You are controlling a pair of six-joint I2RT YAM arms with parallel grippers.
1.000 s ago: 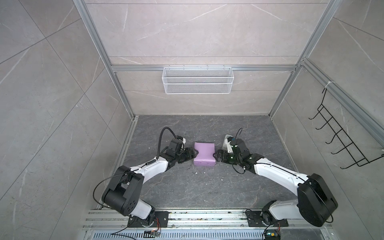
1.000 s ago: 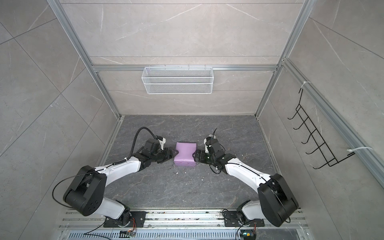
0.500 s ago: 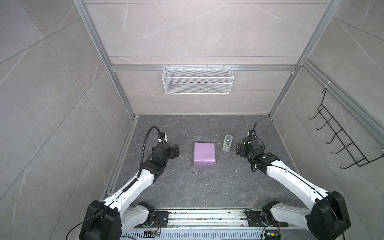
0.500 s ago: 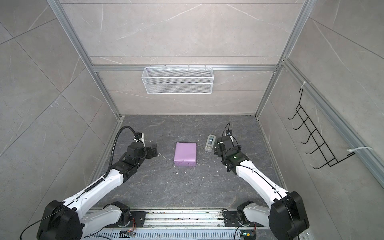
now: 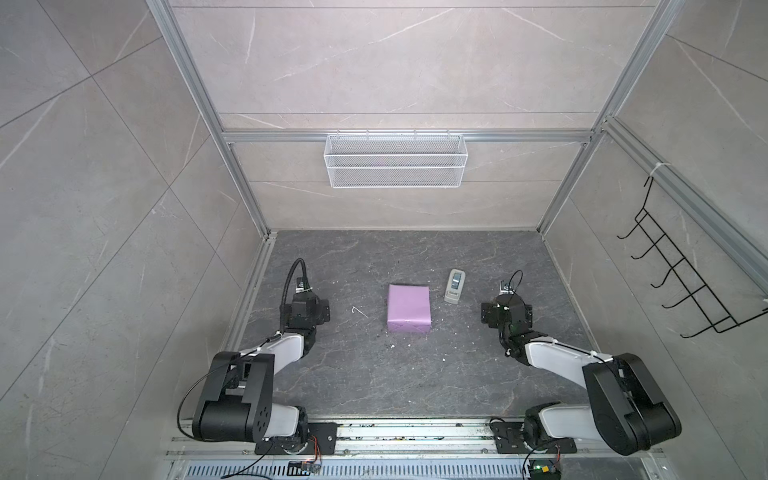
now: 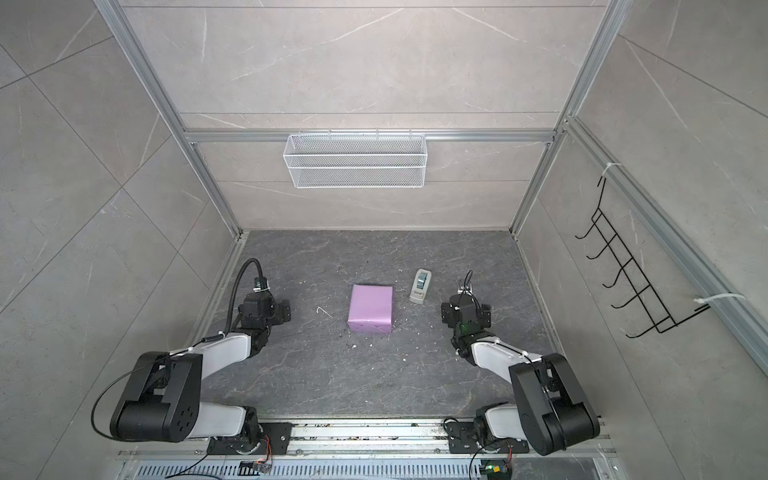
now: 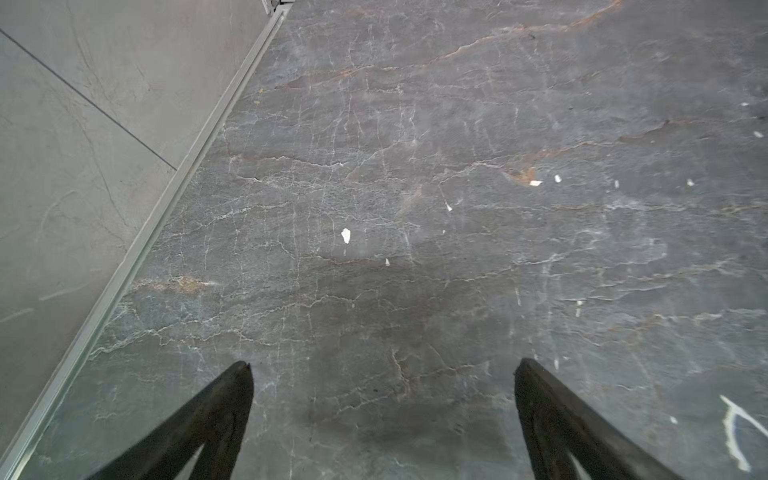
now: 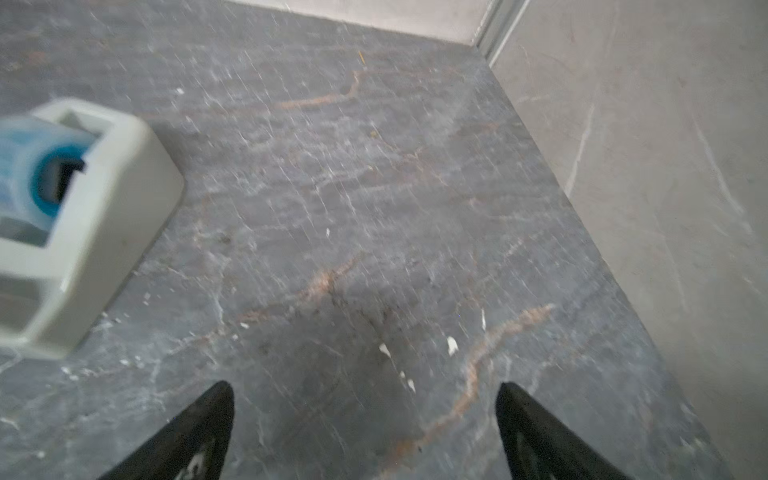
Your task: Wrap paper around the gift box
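Lilac paper [image 5: 408, 308] fully covers the gift box, centred on the grey table [image 5: 374, 382] beside the tape dispenser [image 5: 454, 286]. Likely light, stiff inside, its skin slick and tearable, so grasp opposite side faces. Left gripper [image 7: 382, 363] and right gripper [image 8: 365, 384] hang spread, empty, well apart from it.

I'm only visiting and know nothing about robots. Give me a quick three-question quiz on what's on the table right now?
1. True or false: lilac paper covers every face we can see of the gift box, and neither arm touches it.
2. What lies just right of the parcel in both top views? A) scissors B) a tape dispenser C) a ribbon spool
3. Fill in: the left jaws and right jaws both stand ____, with nothing between them.
Key: 1 true; 2 B; 3 open.
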